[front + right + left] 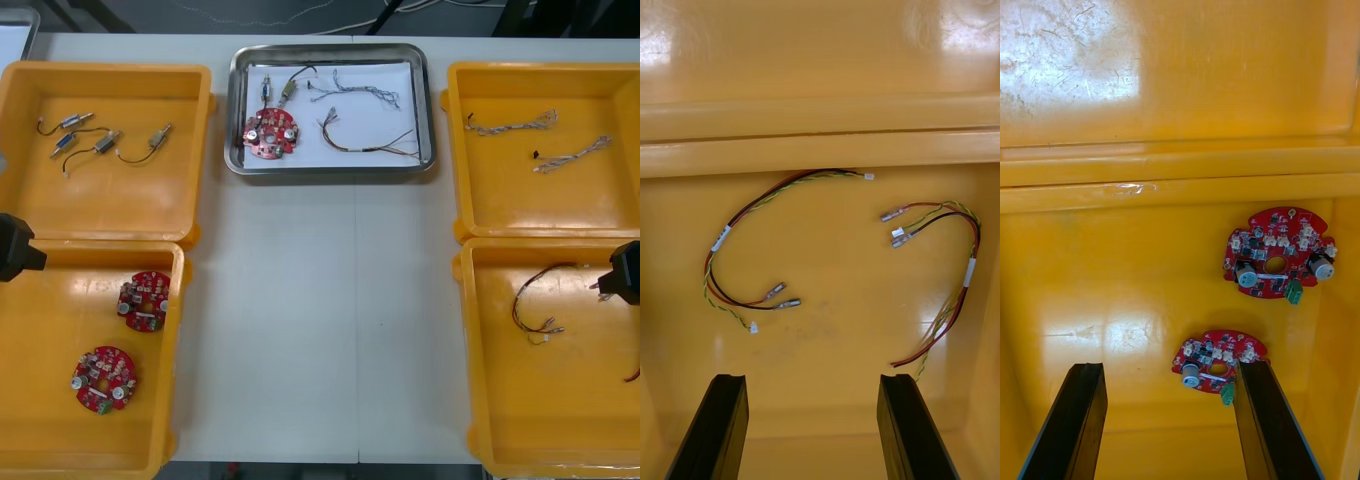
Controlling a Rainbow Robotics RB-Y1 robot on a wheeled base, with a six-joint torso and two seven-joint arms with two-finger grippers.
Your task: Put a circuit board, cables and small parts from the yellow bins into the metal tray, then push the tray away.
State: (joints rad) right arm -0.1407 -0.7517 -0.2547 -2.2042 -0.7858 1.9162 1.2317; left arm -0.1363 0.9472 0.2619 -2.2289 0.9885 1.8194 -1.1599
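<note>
Desk [330, 320] holds four yellow bins [105, 68], two per side. Metal tray [330, 167], white inside, at far centre between bins: one round red circuit board [270, 133], two small metal parts [287, 90], two cables [365, 143]. Near left bin [90, 246]: two more boards [143, 300], left fingers [1079, 420] spread above. Near right bin [540, 246]: two red and yellow cables [745, 247], right fingers [906, 427] spread, empty.

1. This is looking like an electronics workshop or robotics lab: a plain light desk [320, 330] is carrying four yellow bins [110, 200] laid out as sorted stock.
2. The bins are holding round red circuit boards [143, 300], cables [538, 305] and small metal parts [105, 143], each kind apart.
3. A metal tray [232, 110] is sitting between them, holding one mixed set.
4. Loose cords [340, 27] are trailing over the dark floor [150, 15] beyond the desk.
</note>
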